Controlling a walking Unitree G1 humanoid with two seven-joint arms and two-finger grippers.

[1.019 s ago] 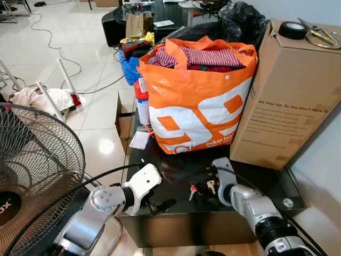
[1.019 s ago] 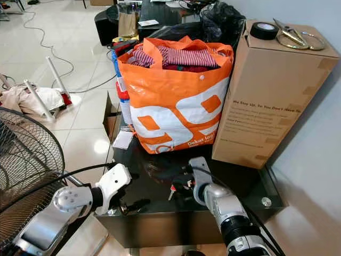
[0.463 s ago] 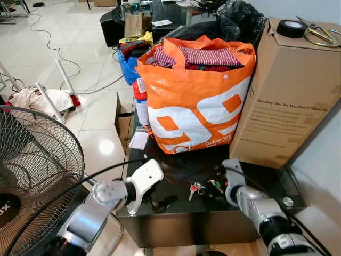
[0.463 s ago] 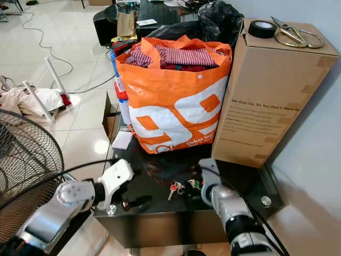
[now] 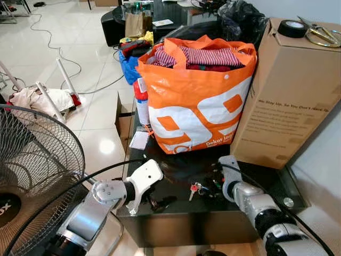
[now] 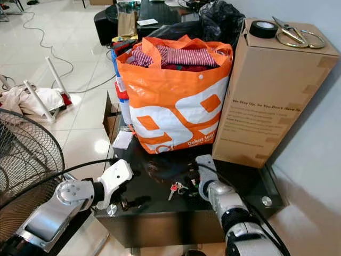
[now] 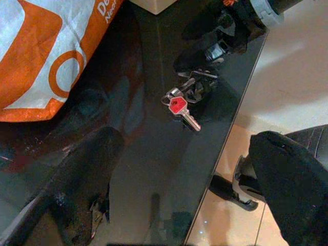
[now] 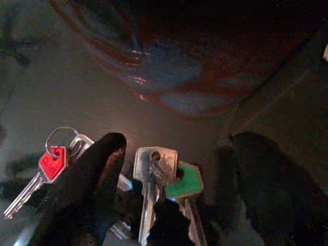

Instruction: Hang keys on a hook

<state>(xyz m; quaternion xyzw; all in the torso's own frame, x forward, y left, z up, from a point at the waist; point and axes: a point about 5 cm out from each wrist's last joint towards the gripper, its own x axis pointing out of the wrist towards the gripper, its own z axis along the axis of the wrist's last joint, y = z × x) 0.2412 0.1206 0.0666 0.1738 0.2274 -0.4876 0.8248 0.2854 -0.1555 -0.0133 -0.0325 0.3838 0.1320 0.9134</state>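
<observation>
Straddling two keys (image 8: pixel 154 174), the right end effector (image 8: pixel 169 205) gapes.

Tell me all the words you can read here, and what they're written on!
"We Stay Up, So You Don't Have To": printed on the side of the cardboard box.
"Dekat lagi...": orange bag, the end is cut off.
Smaller lines on the box: too blurred.
Spray can label: too small.
</observation>
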